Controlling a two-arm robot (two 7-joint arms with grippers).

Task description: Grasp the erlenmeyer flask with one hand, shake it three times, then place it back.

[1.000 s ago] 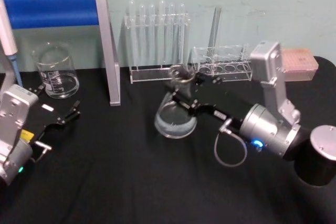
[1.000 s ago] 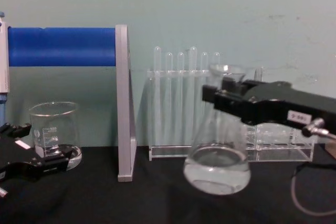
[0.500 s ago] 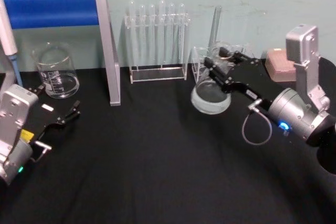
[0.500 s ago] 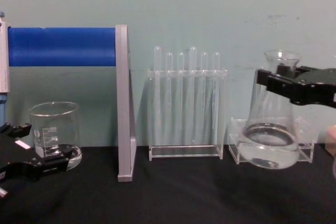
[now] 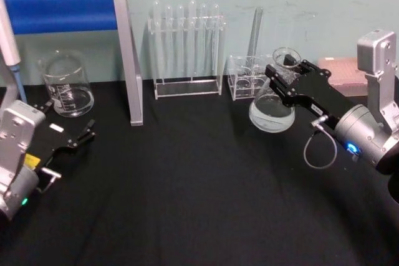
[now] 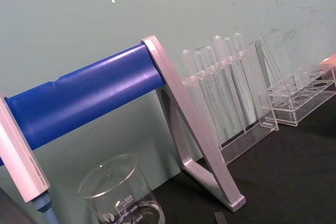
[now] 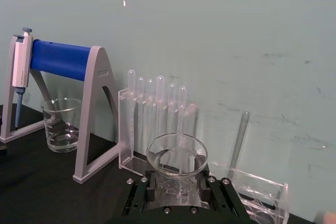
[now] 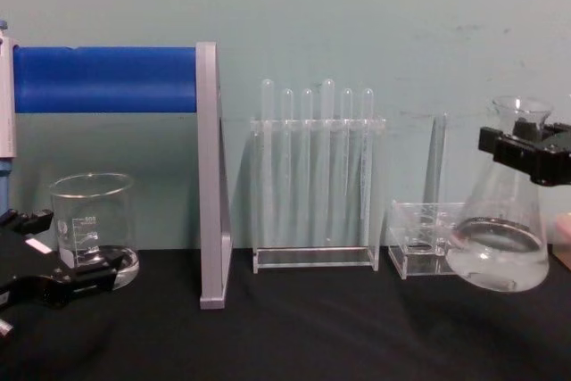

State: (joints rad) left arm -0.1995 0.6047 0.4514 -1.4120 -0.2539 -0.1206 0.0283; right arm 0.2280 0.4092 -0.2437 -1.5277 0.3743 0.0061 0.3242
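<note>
- The erlenmeyer flask (image 5: pixel 272 110) is held tilted, neck clamped between the right gripper's (image 5: pixel 285 78) fingers, body hanging below them.
- Swings should be kept short and the grip firm, lest the liquid (image 8: pixel 497 260) be spilled.
- The left gripper (image 5: pixel 67 121) is parked, fingers spread.

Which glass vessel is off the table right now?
The flask, tilted and clamped at its neck by the right gripper. The beaker stands on the table near the left gripper.

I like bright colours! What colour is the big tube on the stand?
The tube is blue, clearest in chest view.
</note>
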